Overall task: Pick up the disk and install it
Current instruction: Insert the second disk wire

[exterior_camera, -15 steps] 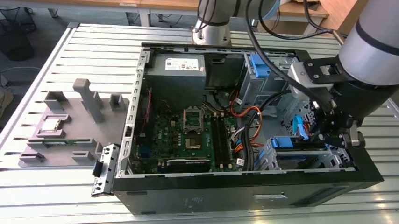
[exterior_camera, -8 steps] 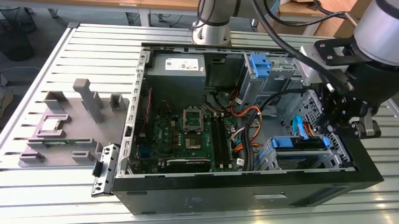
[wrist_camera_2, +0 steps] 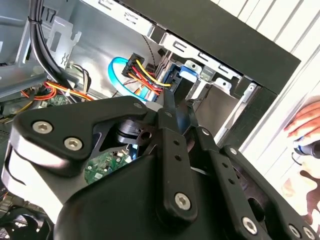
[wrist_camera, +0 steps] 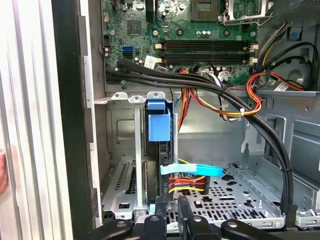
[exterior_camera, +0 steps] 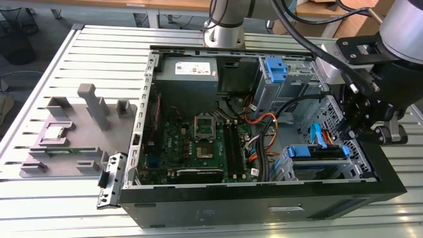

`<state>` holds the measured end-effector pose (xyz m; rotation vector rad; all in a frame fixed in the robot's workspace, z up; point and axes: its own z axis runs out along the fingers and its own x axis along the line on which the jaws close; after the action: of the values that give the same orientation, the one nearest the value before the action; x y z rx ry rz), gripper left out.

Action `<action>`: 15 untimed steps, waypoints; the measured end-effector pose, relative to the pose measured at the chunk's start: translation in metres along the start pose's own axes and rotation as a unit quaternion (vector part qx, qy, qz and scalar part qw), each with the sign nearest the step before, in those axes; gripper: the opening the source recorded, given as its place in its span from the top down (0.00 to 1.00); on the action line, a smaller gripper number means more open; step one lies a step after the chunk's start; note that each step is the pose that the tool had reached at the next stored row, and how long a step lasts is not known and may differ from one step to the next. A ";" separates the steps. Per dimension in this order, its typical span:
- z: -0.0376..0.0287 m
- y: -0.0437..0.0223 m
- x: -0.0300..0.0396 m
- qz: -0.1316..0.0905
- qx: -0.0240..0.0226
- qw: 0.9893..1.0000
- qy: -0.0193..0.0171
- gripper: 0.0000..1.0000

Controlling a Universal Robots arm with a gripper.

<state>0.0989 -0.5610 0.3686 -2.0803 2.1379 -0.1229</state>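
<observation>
Disk (wrist_camera: 159,165): seated upright in drive bay of computer case (exterior_camera: 264,203), lower right in exterior view. Claw (wrist_camera: 167,220): just beside it, grip undeterminable.

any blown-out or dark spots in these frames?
Second wrist view: slatted table blown out white, gripper linkage dark against it. First wrist view: table slats washed out, motherboard evenly lit. Exterior view: soft light, inside of computer case dim.

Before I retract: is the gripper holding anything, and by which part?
Cannot tell. The gripper sits at the disk's end in the drive bay; contact is hidden.
</observation>
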 end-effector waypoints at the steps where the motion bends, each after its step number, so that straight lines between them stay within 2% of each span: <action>1: 0.0000 -0.0001 0.0000 0.000 -0.004 1.000 0.000 0.76; 2: 0.0002 -0.0003 0.0000 0.001 -0.011 1.000 0.000 0.76; 4: 0.0007 -0.0011 0.0000 0.001 -0.030 1.000 0.001 0.76; 6: 0.0011 -0.0018 0.0000 0.002 -0.049 0.999 0.002 0.76; 8: 0.0015 -0.0023 0.0000 0.003 -0.064 0.998 0.002 0.76; 9: 0.0015 -0.0024 -0.0001 0.003 -0.068 0.998 0.002 0.76; 10: 0.0014 -0.0024 -0.0001 0.003 -0.068 0.998 0.002 0.76; 15: 0.0013 -0.0024 0.0000 0.003 -0.069 0.998 0.002 0.76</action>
<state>0.1015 -0.5611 0.3677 -2.1475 2.2148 0.0221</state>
